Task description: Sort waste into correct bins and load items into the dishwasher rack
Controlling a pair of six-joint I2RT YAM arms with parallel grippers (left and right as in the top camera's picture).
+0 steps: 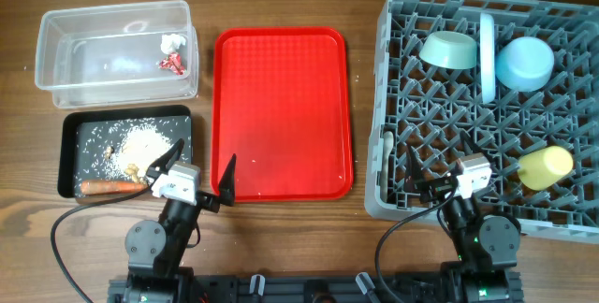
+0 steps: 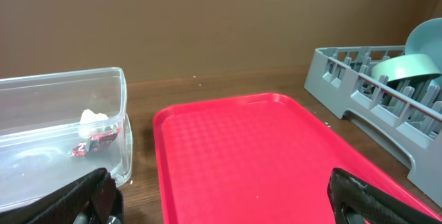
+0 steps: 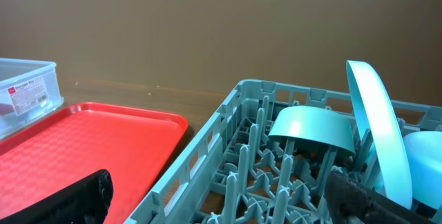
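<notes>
The red-and-white wrapper (image 1: 172, 52) lies in the clear tub (image 1: 56, 43), also in the left wrist view (image 2: 95, 140). Rice scraps (image 1: 142, 142) and the carrot (image 1: 110, 187) lie in the black tray (image 1: 70, 144). The grey rack (image 1: 401, 107) holds the green bowl (image 1: 447, 50), the plate (image 1: 487, 55) on edge, the blue bowl (image 1: 524, 63), the yellow cup (image 1: 546, 166) and the white spoon (image 1: 388, 158) at its left edge. My left gripper (image 1: 200, 174) is open and empty at the red tray's front left corner. My right gripper (image 1: 438, 166) is open and empty over the rack's front.
The flat red serving tray (image 1: 281, 111) lies bare between the bins and the rack. It also shows in the left wrist view (image 2: 262, 155) and the right wrist view (image 3: 76, 148). Both arm bases stand at the table's front edge.
</notes>
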